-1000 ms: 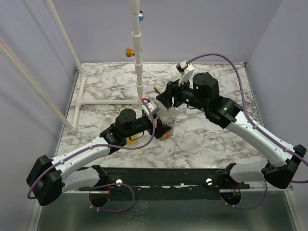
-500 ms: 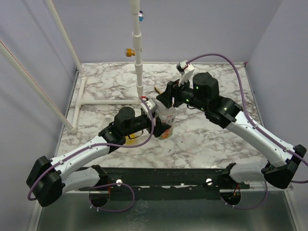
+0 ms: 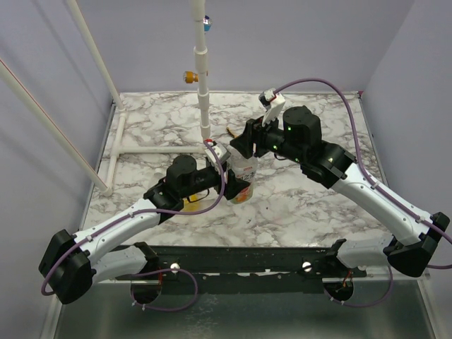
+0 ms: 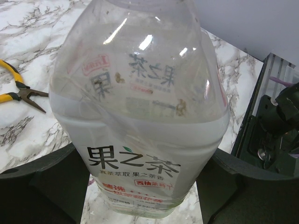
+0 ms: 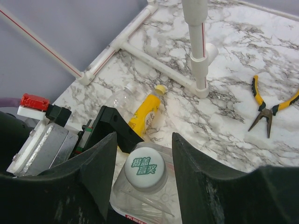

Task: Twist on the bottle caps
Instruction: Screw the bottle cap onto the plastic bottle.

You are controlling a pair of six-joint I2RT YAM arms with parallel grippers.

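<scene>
Because the right pincer [image 5: 144, 148] straddles the whitish cap [image 5: 144, 170] with its jaws apart and clear of it, closing off-centre could tilt the cap and cross its thread. The clear bottle [image 4: 140, 116], cap on its neck, is upright over the middle of the surface [image 5: 233, 70], clamped low on its label by the left pincer [image 4: 145, 161]; its thin wall may buckle or slip round once twisting starts.

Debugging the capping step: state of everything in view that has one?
Clear plastic bottle, white label: upright, gripped at its body.
Whitish round plastic cap: on that bottle's neck, tightness unclear.
Left gripper: shut on bottle.
Right gripper: open, astride cap.
Yellow plastic bottle: lying down, yellow cap on.
Yellow-handled pliers: lying flat.
</scene>
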